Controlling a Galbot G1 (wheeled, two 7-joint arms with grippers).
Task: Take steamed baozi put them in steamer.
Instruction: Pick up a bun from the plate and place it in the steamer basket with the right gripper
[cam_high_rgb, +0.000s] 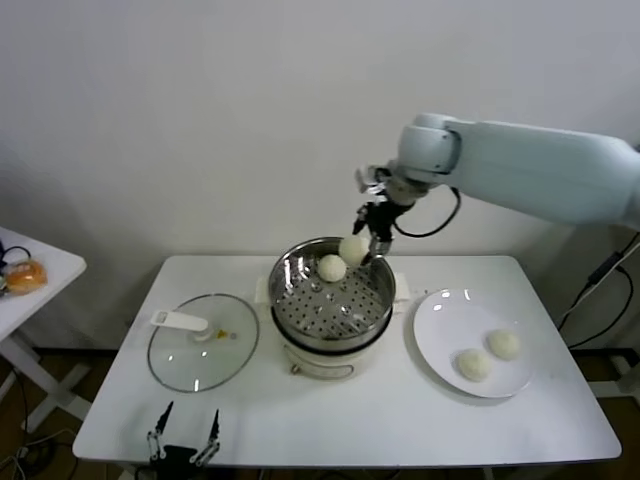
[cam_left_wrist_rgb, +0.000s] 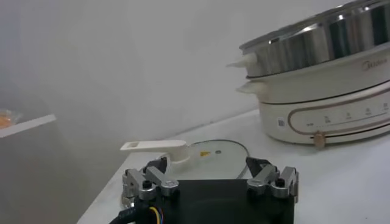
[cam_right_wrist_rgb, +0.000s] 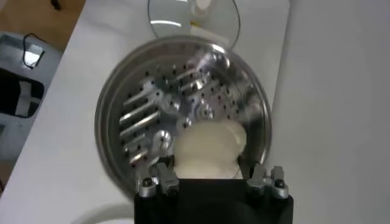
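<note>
Two steamed baozi show at the far side of the steamer (cam_high_rgb: 331, 300): one baozi (cam_high_rgb: 332, 268) lies inside the basket against the back wall, and a second baozi (cam_high_rgb: 352, 249) is held just beside it near the far rim, between the fingers of the right gripper (cam_high_rgb: 372, 250). In the right wrist view that second baozi (cam_right_wrist_rgb: 209, 151) fills the gap between the two fingertips over the perforated bottom, and the fingers grip it. The right arm reaches in from the right, its wrist bent so the gripper points straight down over the back of the steamer. Two more baozi (cam_high_rgb: 489, 354) lie close together on the white plate (cam_high_rgb: 440, 320) to the right of the steamer. To the left, the glass lid (cam_high_rgb: 203, 342) with its white handle lies flat on the tabletop (cam_high_rgb: 400, 420). The left gripper (cam_left_wrist_rgb: 210, 178) hangs low at the near left edge of the tabletop, its fingers spread wide and holding nothing. An orange-brown bun (cam_high_rgb: 25, 275) rests on a side table (cam_high_rgb: 45, 280) at the far left.
</note>
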